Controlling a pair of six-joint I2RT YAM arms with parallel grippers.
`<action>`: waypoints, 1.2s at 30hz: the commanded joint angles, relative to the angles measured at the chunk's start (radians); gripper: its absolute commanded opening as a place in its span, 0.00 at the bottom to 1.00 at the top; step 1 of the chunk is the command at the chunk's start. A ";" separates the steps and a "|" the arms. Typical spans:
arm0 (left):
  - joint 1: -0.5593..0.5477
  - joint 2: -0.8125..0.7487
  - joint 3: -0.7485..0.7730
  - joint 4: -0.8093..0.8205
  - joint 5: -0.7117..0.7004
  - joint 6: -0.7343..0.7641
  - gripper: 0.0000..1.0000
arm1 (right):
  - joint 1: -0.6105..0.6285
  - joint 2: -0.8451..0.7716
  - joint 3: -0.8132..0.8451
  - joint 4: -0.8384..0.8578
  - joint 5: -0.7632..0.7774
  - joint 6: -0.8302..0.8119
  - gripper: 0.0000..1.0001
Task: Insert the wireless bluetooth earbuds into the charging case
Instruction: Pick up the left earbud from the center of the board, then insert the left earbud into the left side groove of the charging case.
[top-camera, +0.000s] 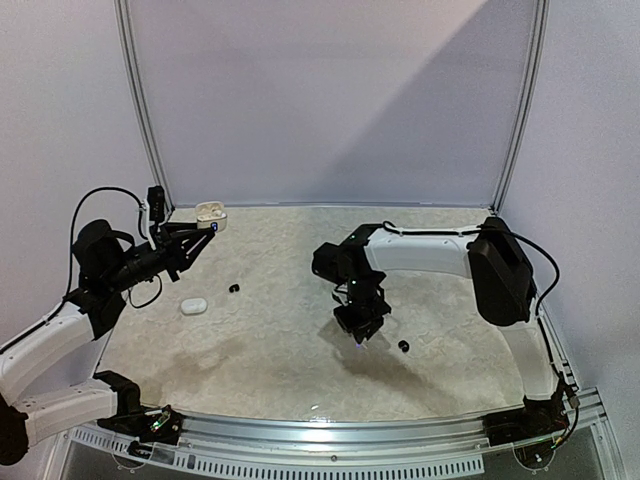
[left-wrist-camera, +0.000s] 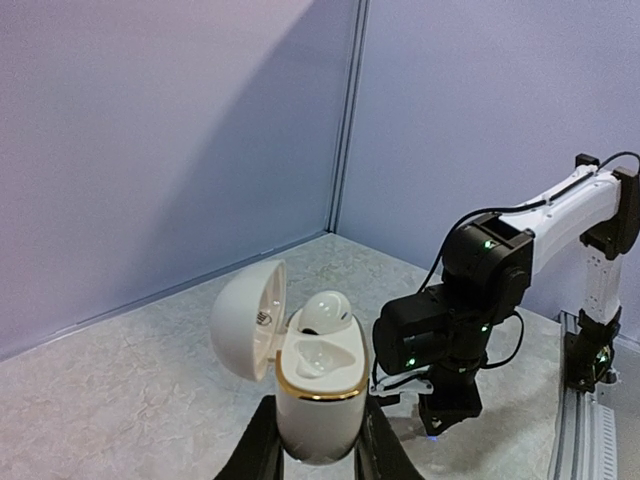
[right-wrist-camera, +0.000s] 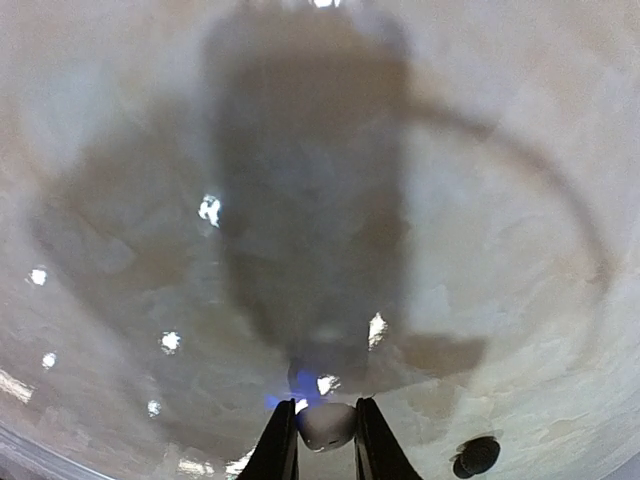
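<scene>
Left gripper (left-wrist-camera: 320, 455) is clamped on the white oval plastic charging case (left-wrist-camera: 320, 395), which we see held up, lid open, one glossy white earbud (left-wrist-camera: 326, 312) seated inside. Right gripper (right-wrist-camera: 326, 440) pinches another small white earbud (right-wrist-camera: 328, 424) right down by the marbled tabletop (right-wrist-camera: 120, 200), with a small black earbud (right-wrist-camera: 476, 456) just beside it.

lilac walls (top-camera: 330, 90), marbled table (top-camera: 270, 350) (glossy)

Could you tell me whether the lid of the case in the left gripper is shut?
No, the charging case in the left gripper has its lid swung open, showing a white earbud inside.
</scene>
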 joint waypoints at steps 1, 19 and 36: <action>-0.022 0.010 0.005 0.052 0.011 0.025 0.00 | -0.009 -0.131 0.089 0.054 0.094 -0.010 0.08; -0.176 0.071 0.043 0.265 -0.127 0.176 0.00 | 0.227 -0.430 0.185 0.954 0.202 -0.157 0.01; -0.231 0.078 0.049 0.326 -0.128 0.234 0.00 | 0.292 -0.312 0.213 1.154 0.099 -0.280 0.00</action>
